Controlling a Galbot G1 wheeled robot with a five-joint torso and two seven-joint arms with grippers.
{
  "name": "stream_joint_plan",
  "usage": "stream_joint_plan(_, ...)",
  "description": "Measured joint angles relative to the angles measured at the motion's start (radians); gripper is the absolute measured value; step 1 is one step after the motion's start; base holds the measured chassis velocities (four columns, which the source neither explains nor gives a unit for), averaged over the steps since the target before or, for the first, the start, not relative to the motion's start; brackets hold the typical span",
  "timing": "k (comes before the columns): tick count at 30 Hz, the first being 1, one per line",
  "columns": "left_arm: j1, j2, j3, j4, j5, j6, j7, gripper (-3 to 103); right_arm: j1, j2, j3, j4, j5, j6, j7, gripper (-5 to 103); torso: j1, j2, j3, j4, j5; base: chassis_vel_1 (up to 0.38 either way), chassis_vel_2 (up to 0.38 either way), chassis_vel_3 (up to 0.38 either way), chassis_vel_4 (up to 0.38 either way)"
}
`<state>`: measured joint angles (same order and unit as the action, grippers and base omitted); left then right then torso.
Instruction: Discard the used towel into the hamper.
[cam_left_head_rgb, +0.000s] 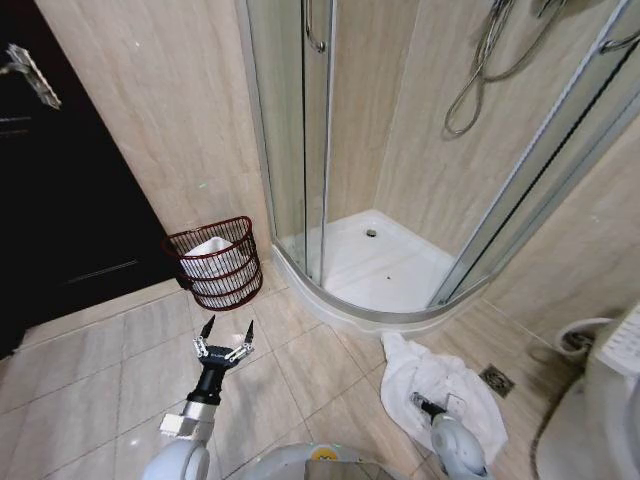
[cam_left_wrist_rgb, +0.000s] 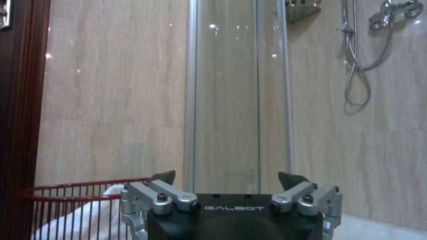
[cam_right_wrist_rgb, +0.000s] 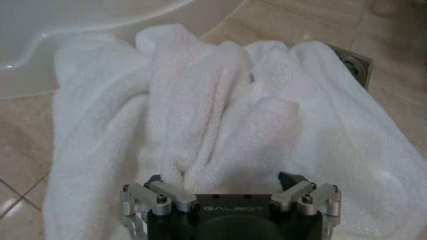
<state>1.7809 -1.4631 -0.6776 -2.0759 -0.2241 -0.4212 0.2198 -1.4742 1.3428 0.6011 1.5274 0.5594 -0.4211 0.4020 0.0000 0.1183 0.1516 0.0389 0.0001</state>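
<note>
Right gripper (cam_left_head_rgb: 434, 405) low over the crumpled white towel (cam_left_head_rgb: 440, 385), fingers spread wide with a fold of cloth rising between them, nothing clamped; fingertips (cam_right_wrist_rgb: 287, 178) at the fabric's surface, contact hard to judge. Towel heaped on the tile floor (cam_left_head_rgb: 120, 360) just outside the shower tray (cam_left_head_rgb: 385, 265), one edge against the tray's curb, another lapping a square floor drain (cam_left_head_rgb: 497, 379) just beyond the gripper.

Left gripper (cam_left_head_rgb: 226, 334) held above bare tile, fingers wide apart and empty, pointed toward the hamper (cam_left_head_rgb: 215, 262). Hamper ahead of it and near, standing against the beige wall beside a dark door (cam_left_head_rgb: 60, 200), already holding white cloth. Well apart from the right gripper and towel, off toward the left arm's side. Glass shower door (cam_left_head_rgb: 300, 130) rising just beside the hamper.
</note>
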Motion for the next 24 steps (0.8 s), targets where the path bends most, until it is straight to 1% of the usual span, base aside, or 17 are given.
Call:
stream_joint_plan(4, -0.013, 0.007, 0.007, 0.003, -0.006, 0.012, 0.001, 100, 0.01, 0.003, 0.016, -0.029, -0.01, 0.013, -0.045, 100, 0.0, 0.0, 0.0, -0.0001, -0.0002, 0.0, 0.0, 0.0, 0.0)
stream_joint_plan(7, -0.017, 0.009, 0.011, 0.005, -0.007, 0.015, 0.001, 100, 0.014, 0.005, 0.021, -0.042, -0.023, 0.018, -0.067, 100, 0.0, 0.0, 0.0, -0.0001, -0.0003, 0.0, 0.0, 0.0, 0.0)
stream_joint_plan(8, -0.019, 0.009, 0.013, 0.006, -0.007, 0.016, 0.001, 100, 0.018, 0.006, 0.022, -0.049, -0.028, 0.022, -0.07, 101, 0.0, 0.0, 0.0, -0.0001, -0.0002, 0.0, 0.0, 0.0, 0.0)
stream_joint_plan(10, -0.021, 0.011, 0.014, 0.007, -0.007, 0.018, 0.002, 100, 0.022, 0.008, 0.023, -0.058, -0.033, 0.029, -0.073, 100, 0.0, 0.0, 0.0, -0.0001, -0.0001, 0.0, 0.0, 0.0, 0.0)
stream_joint_plan(12, -0.024, 0.013, 0.015, 0.009, -0.007, 0.018, 0.002, 100, 0.028, 0.01, 0.025, -0.073, -0.04, 0.044, -0.074, 93, 0.0, 0.0, 0.0, 0.0, -0.0001, 0.0, 0.0, 0.0, 0.0)
stream_joint_plan(13, -0.024, 0.013, 0.015, 0.009, -0.007, 0.018, 0.002, 100, 0.028, 0.01, 0.025, -0.073, -0.04, 0.044, -0.074, 93, 0.0, 0.0, 0.0, 0.0, -0.0001, 0.0, 0.0, 0.0, 0.0)
stream_joint_plan(15, -0.028, 0.014, 0.016, 0.011, -0.007, 0.019, 0.003, 100, 0.027, 0.009, 0.028, -0.08, -0.044, 0.054, -0.091, 82, 0.0, 0.0, 0.0, 0.0, -0.0002, 0.0, 0.0, 0.0, 0.0)
stream_joint_plan(16, -0.029, 0.014, 0.017, 0.012, -0.007, 0.019, 0.004, 100, 0.026, 0.007, 0.03, -0.083, -0.048, 0.058, -0.101, 82, 0.0, 0.0, 0.0, 0.0, -0.0002, 0.0, 0.0, 0.0, 0.0)
stream_joint_plan(17, -0.031, 0.013, 0.018, 0.012, -0.006, 0.019, 0.005, 100, 0.025, 0.006, 0.031, -0.087, -0.051, 0.063, -0.109, 77, 0.0, 0.0, 0.0, 0.0, -0.0002, 0.0, 0.0, 0.0, 0.0)
stream_joint_plan(18, -0.031, 0.013, 0.018, 0.012, -0.006, 0.019, 0.005, 100, 0.025, 0.006, 0.031, -0.087, -0.051, 0.063, -0.109, 77, 0.0, 0.0, 0.0, 0.0, -0.0002, 0.0, 0.0, 0.0, 0.0)
stream_joint_plan(22, -0.039, 0.006, 0.036, 0.01, 0.006, 0.032, 0.005, 100, 0.026, 0.001, 0.034, -0.1, -0.053, 0.073, -0.119, 54, 0.0, 0.0, 0.0, 0.0, -0.0003, 0.0, 0.0, 0.0, 0.0)
stream_joint_plan(24, -0.041, 0.004, 0.04, 0.008, 0.01, 0.035, 0.004, 100, 0.026, 0.001, 0.034, -0.102, -0.052, 0.075, -0.12, 54, 0.0, 0.0, 0.0, 0.0, -0.0003, 0.0, 0.0, 0.0, 0.0)
